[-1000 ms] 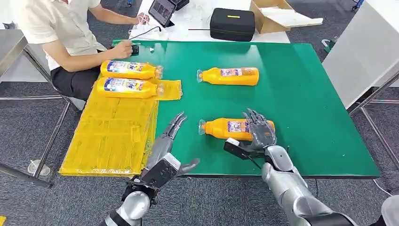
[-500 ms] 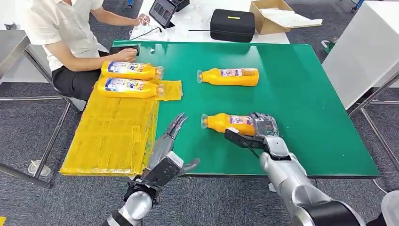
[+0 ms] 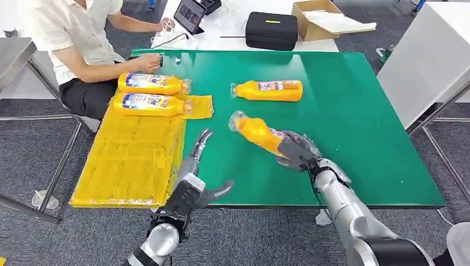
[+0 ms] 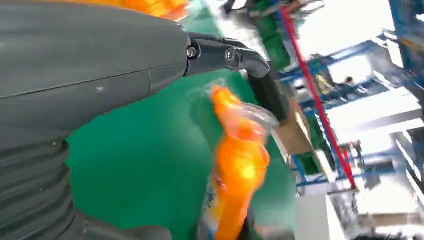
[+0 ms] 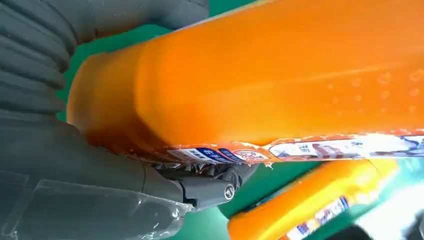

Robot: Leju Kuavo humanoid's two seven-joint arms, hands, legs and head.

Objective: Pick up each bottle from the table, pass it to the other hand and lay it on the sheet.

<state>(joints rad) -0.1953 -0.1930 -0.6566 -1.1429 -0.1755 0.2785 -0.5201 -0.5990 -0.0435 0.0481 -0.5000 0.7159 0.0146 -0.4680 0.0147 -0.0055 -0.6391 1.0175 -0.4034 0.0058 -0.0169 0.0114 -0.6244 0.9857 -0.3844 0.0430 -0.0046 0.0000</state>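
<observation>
Held bottle gripped at its base end by the right hand, lifted off the green table, tilted, cap end pointing up and toward the left hand. Fingers of the right hand wrapped around the lower body, as seen close in the right wrist view, the label partly under them. Left hand spread and holding nothing, waiting near the yellow sheet, well apart from the bottle.

Probably a full bottle, judging by the even orange colour along the body, so rather heavy for its size, with the weight spread along the length. Plastic wall smooth and likely slippery, perhaps a little soft under a squeeze; the label band should give better friction. Best to take hold at the middle of the body, just above the right hand's grip, not at the thin neck, where it could swing or slip.

One more bottle lying on the table farther back. Two bottles already lying on the sheet, side by side. A person seated at the far left corner of the table, one hand resting on its edge
</observation>
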